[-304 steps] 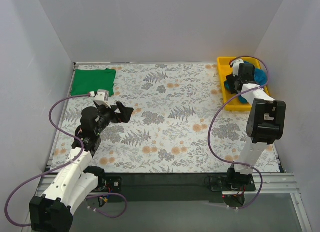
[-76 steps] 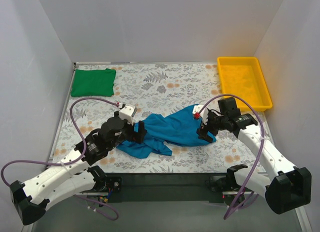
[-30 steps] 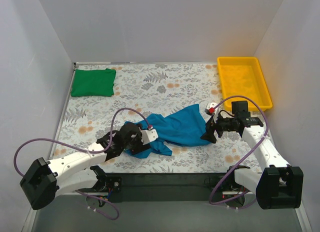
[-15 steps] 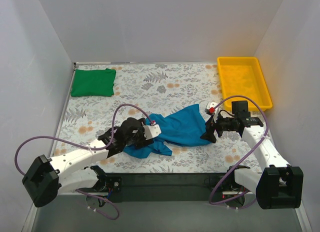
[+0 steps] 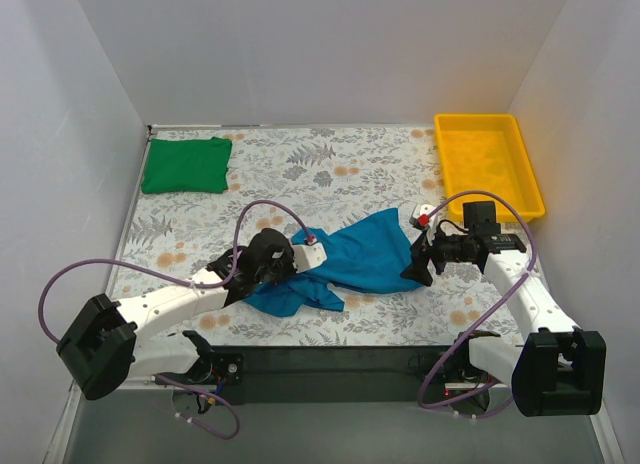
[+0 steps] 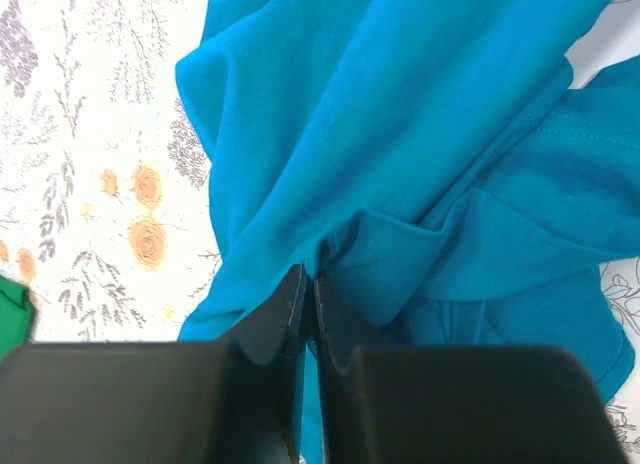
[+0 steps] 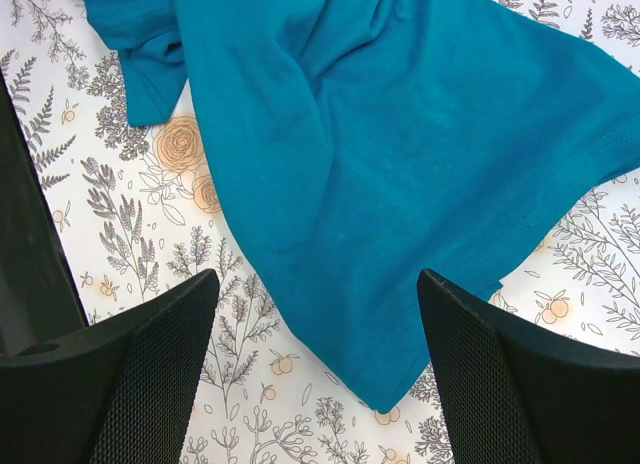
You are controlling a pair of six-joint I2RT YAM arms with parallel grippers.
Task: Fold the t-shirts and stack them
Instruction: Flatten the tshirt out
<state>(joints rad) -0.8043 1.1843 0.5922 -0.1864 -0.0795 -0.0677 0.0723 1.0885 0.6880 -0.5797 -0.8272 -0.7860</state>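
Looking down from the top external view, the green t-shirt point(image 5: 186, 165) lay neatly folded at the upper left of the floral table point(image 5: 340, 174), so about half the work looked done. The teal-blue t-shirt point(image 5: 350, 254) sprawled crumpled at lower centre, neither folded nor stacked, well apart from the yellow tray point(image 5: 442, 169) at upper right. In the left wrist view, the left gripper point(image 6: 306, 279) had its fingers pressed together, pinching a fold of teal cloth. In the right wrist view, the right gripper point(image 7: 312, 284) hung over the shirt's hem, fingers spread wide, holding nothing. No brand, label or writing was readable in any view
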